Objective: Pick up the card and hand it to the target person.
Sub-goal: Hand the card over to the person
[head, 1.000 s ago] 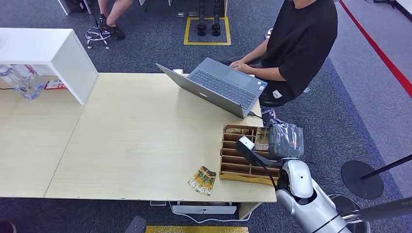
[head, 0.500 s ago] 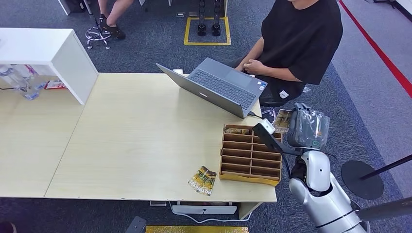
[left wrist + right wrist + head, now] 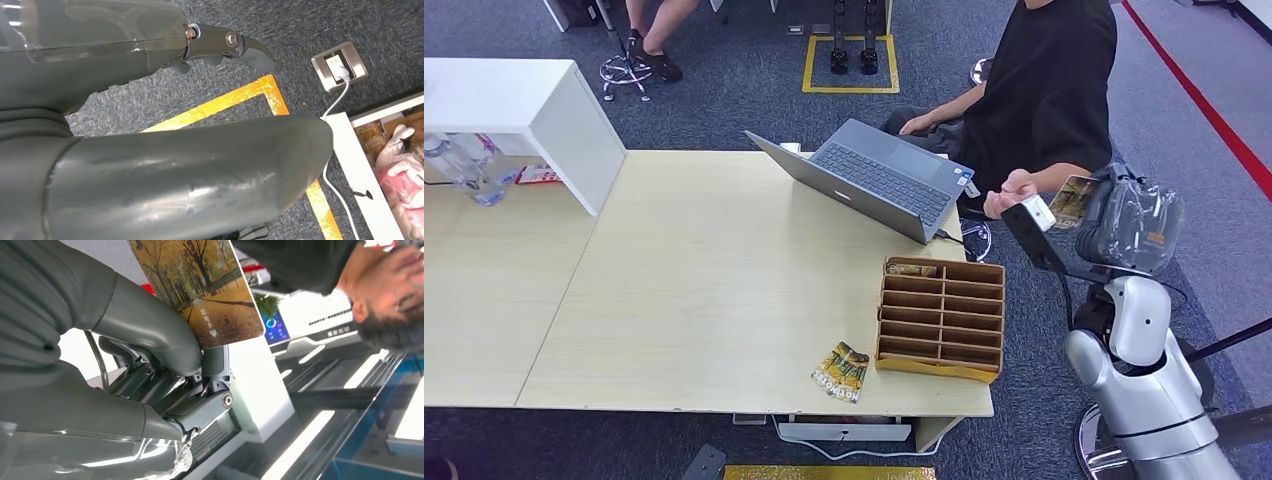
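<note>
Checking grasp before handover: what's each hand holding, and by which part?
The right hand pinches the card by one end, between thumb and fingers; the rest sticks out free. The left hand holds nothing.

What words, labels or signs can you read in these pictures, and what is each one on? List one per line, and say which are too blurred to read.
Card held in the right hand: small white characters above a triangle, too small to read.
Card pack lying on the table: printed lettering, too blurred to read.
Sticker on the laptop: too small to read.
Red label by the white shelf: unreadable.
</note>
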Robot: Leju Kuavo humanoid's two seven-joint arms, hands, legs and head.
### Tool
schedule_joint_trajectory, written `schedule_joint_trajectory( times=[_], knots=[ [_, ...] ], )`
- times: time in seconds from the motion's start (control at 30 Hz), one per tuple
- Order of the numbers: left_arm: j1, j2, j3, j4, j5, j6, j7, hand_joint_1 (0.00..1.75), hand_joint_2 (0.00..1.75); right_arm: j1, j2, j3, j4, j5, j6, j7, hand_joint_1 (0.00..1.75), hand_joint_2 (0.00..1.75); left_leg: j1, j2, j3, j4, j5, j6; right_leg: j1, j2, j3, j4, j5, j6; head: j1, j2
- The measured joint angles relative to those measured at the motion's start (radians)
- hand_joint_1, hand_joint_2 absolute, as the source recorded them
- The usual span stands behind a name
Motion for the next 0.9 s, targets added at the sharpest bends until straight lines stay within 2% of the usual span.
schedule_joint_trajectory(
  times=[0.3,0.67,0.87,0.9],
  knots=[
    [0.0,-0.001,0.0,0.0,-0.008,-0.002,0.003,0.0,0.0,-0.014,-0.023,-0.028,0.0,-0.006,-0.009,-0.012,1.71,1.75,0.0,0.0,0.0,0.0,0.0,0.0,0.0,0.0,0.0,0.0,0.0,0.0,0.0,0.0],
    [0.0,-0.006,0.0,0.0,-0.011,0.0,0.004,0.0,0.0,-0.015,-0.027,-0.029,0.024,0.001,-0.05,-0.022,1.69,1.75,0.0,0.0,0.0,0.0,0.0,0.0,0.0,0.0,0.0,0.0,0.0,0.0,0.0,0.0],
    [0.0,-0.005,0.0,0.0,-0.012,-0.002,0.006,0.0,0.0,-0.015,-0.027,-0.03,0.041,0.006,-0.048,-0.023,1.4,1.75,0.0,0.0,0.0,0.0,0.0,0.0,0.0,0.0,0.0,0.0,0.0,0.0,0.0,0.0],
    [0.0,-0.005,0.0,0.0,-0.013,-0.003,0.006,0.0,0.0,-0.014,-0.027,-0.03,0.043,0.008,-0.045,-0.023,1.27,1.75,0.0,0.0,0.0,0.0,0.0,0.0,0.0,0.0,0.0,0.0,0.0,0.0,0.0,0.0]
  ],
)
